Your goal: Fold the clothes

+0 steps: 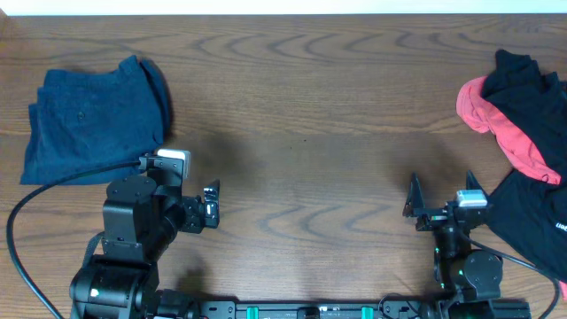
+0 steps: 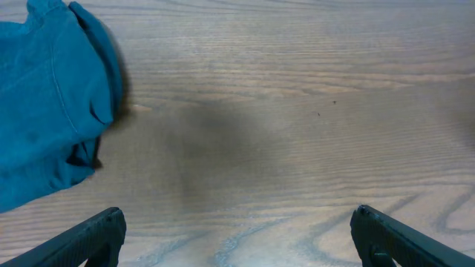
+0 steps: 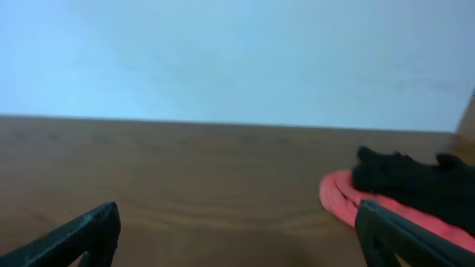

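- The left gripper [image 1: 211, 206] is at the near left of the bench [image 1: 301, 106]. Its jaws are spread wide and it holds nothing; in the left wrist view only wood shows between its fingertips [image 2: 96, 231].
- The right gripper [image 1: 443, 190] is at the near right, also spread fully and empty, above the wood.
- Just to the right of it, black clothes [image 1: 532, 93] lie along the right edge of the bench, from the near part to the far part.
- A coral-red garment [image 1: 503, 133] lies partly under the black clothes, with its edge showing on their left side.
- At the far left, the navy blue shorts [image 1: 93, 115] lie flat in a compact, roughly square bundle, apart from the left gripper.
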`<state>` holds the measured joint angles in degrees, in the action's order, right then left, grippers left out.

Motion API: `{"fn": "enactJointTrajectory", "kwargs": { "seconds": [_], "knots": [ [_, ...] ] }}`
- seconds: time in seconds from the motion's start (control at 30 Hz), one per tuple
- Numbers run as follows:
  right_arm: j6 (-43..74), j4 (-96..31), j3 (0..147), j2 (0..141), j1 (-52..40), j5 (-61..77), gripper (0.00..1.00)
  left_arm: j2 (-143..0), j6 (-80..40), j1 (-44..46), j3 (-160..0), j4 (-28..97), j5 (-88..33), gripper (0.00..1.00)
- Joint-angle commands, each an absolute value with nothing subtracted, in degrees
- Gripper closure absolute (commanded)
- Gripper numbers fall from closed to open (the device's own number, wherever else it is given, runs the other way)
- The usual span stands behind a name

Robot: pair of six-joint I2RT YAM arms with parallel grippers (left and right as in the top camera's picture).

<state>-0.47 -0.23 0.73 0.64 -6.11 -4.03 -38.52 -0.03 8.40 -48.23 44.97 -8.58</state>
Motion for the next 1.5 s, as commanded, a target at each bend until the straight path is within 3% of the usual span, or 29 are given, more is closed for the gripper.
{"fn": "enactJointTrajectory", "kwargs": {
  "seconds": [0.0,1.47],
  "knots": [
    [-4.2,-1.7,0.3,0.3,-4.5,0.0,0.01,-38.5,0.1,8.4,-48.2,44.9,-7.9,0.02],
    [-1.8,-4.1,0.3,0.3,-4.4,2.4,0.01,-37.8,0.1,8.4,-48.1,44.9,-7.9,0.02]
  ]
}}
